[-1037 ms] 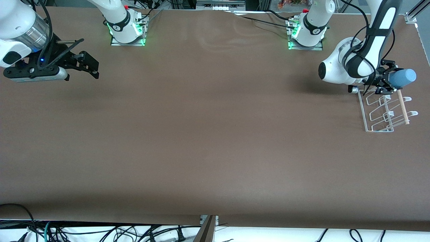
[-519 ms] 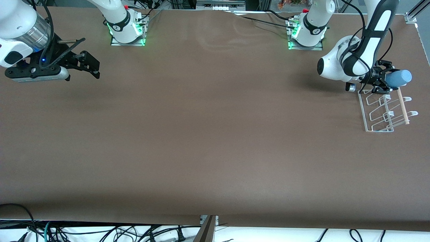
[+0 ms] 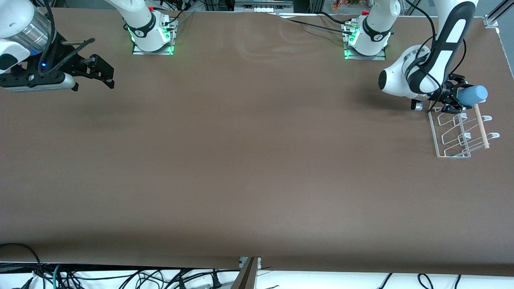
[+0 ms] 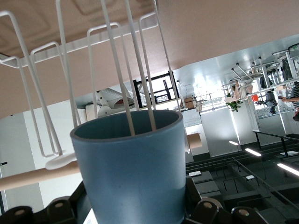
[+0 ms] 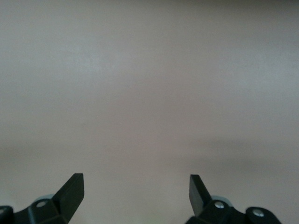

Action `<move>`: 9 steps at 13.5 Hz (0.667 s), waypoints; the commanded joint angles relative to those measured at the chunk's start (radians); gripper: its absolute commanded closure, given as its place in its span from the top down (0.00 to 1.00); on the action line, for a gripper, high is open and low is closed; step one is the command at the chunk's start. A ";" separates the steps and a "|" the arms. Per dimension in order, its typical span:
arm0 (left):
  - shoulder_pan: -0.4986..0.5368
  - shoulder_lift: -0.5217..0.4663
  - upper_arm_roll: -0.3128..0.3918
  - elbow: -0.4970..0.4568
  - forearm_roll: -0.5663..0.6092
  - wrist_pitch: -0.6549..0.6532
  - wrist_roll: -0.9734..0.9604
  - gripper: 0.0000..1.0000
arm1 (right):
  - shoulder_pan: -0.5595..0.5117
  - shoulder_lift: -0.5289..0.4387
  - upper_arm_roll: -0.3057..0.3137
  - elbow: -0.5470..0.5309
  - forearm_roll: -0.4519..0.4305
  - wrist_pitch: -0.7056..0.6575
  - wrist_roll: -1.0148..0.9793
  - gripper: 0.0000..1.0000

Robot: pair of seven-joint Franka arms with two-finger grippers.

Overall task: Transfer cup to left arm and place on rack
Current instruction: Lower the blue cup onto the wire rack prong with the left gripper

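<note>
At the left arm's end of the counter [image 3: 257, 168]: that's where the action is, right at the end of the rack [image 3: 457, 134] nearest the robot bases.
Cup [image 3: 473, 95]: lying sideways in the left gripper [image 3: 455, 98], hovering over that end of the rack, not touching the counter. In the left wrist view the cup [image 4: 133, 172] has its open mouth aimed at the white wires, two of which cross in front of the rim.
Left gripper: clamped on the cup's lower body, so the handover part looks done.
Right gripper [image 3: 105, 76]: fingers spread wide with nothing between them, parked up over the right arm's end of the counter. It's just waiting.
Step in hand: seating the cup on the rack, by the look of it.
How to do it well: probably line the mouth up with one wire loop and ease in slow, letting go only once the cup is hanging on its own. Coming in tilted could shove the light rack along.
In the way: the wooden dowel [image 3: 481, 126] runs along the rack's outer edge, just beside the cup, and the pegs [image 3: 490, 126] stick out there too. Could snag.
Elsewhere: bare brown counter, cables along the front edge, well apart from everything.
</note>
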 commanded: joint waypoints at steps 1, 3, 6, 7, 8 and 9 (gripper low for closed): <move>0.004 0.002 -0.006 0.000 0.033 -0.001 -0.016 0.00 | -0.011 0.000 0.013 0.012 -0.007 -0.006 -0.007 0.99; -0.002 0.002 -0.009 0.009 0.031 -0.001 -0.004 1.00 | -0.011 0.002 0.014 0.012 -0.005 0.008 -0.009 0.99; -0.010 -0.009 -0.018 0.044 0.017 -0.002 0.027 1.00 | -0.012 0.000 0.013 0.014 0.000 0.011 -0.009 0.99; -0.014 -0.021 -0.024 0.055 -0.004 -0.004 0.039 1.00 | -0.011 0.000 0.013 0.012 0.001 0.016 -0.009 0.99; -0.016 -0.043 -0.044 0.088 -0.072 -0.005 0.045 1.00 | -0.012 0.000 0.014 0.012 0.001 0.023 -0.009 0.99; -0.015 -0.049 -0.070 0.134 -0.147 -0.010 0.053 1.00 | -0.011 0.000 0.014 0.014 0.001 0.024 -0.009 0.99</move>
